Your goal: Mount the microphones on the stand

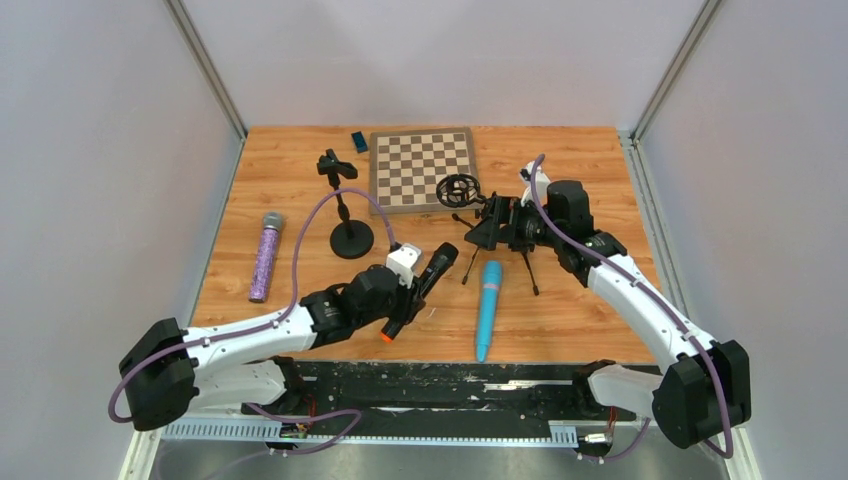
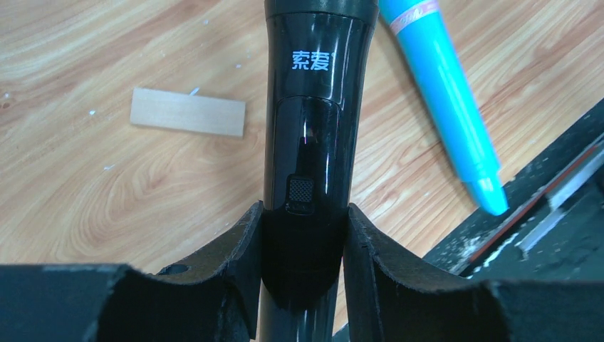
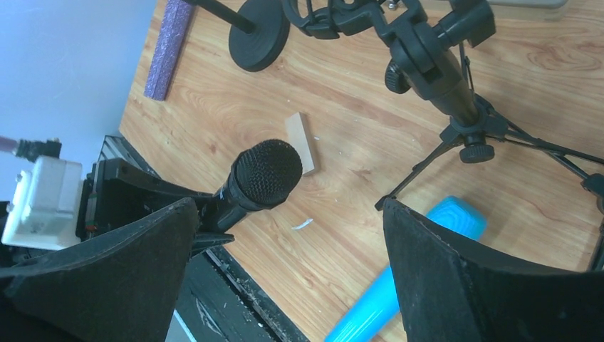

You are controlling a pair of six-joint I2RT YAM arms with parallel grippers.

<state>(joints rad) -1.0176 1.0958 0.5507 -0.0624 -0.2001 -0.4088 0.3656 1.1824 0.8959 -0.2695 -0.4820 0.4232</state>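
My left gripper is shut on the long black microphone. Its orange end points toward the near edge. Its grille head shows in the right wrist view, raised off the table. The light blue microphone lies just right of it. The purple microphone lies at the far left. My right gripper stands open and empty beside the tripod stand, near its ring mount.
A round-base stand with a clip stands left of centre. A chessboard and a small blue object lie at the back. A small wooden block rests on the table under the black microphone.
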